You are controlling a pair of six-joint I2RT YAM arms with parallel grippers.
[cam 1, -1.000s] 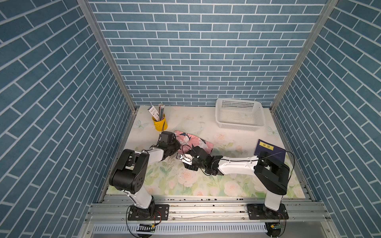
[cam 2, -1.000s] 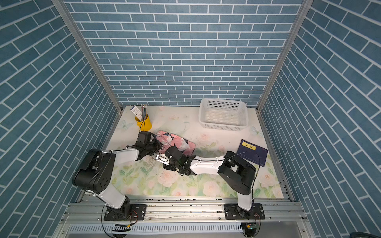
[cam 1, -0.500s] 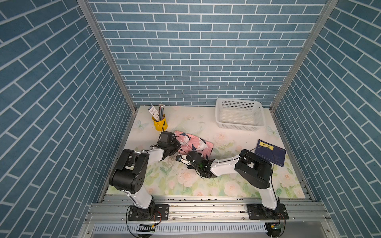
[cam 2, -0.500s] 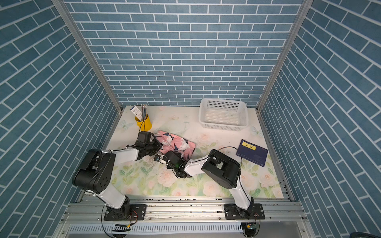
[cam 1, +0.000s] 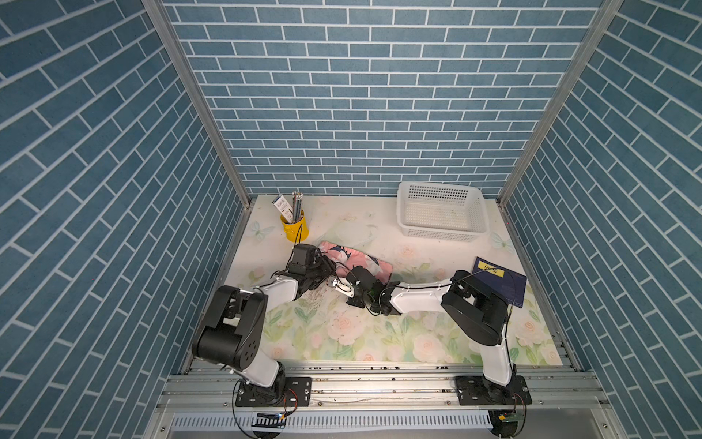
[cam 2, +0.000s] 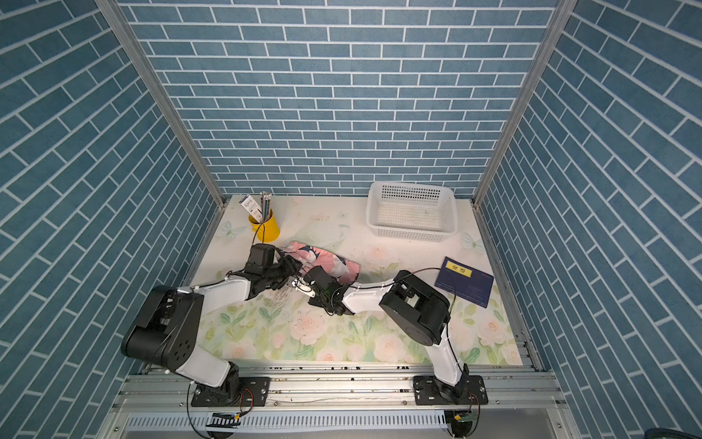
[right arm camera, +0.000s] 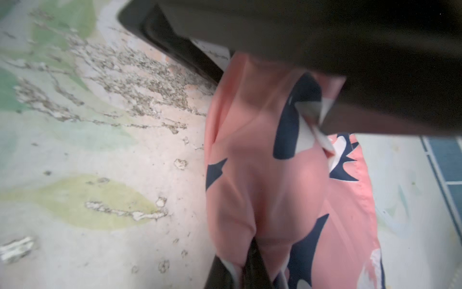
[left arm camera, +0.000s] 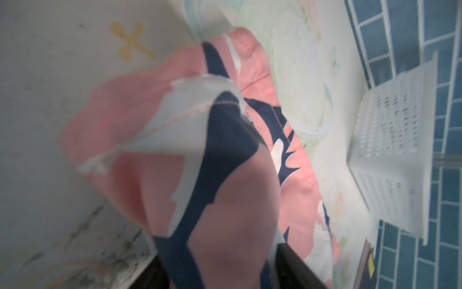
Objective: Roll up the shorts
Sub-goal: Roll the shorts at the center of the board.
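Observation:
The pink shark-print shorts [cam 1: 361, 260] [cam 2: 330, 264] lie as a bunched bundle left of the table's middle. My left gripper [cam 1: 326, 267] sits at the bundle's left end. In the left wrist view its dark fingers [left arm camera: 296, 269] stand wide apart, and a bulge of the shorts [left arm camera: 232, 205] fills the gap of the left gripper [left arm camera: 220, 267]. My right gripper [cam 1: 342, 282] comes in from the right along the bundle's near side. In the right wrist view the right gripper [right arm camera: 250, 257] is shut, pinching a fold of the shorts [right arm camera: 270, 190].
A white mesh basket [cam 1: 442, 228] stands at the back right. A yellow cup of pencils [cam 1: 295, 227] is at the back left, close behind the left arm. A dark blue book [cam 1: 503, 285] lies at the right edge. The mat is worn near the grippers [right arm camera: 140, 82].
My left gripper has opened from shut. My right gripper has closed on a fold of the shorts. The right arm's elbow swung in toward the middle, then a little back to the right.

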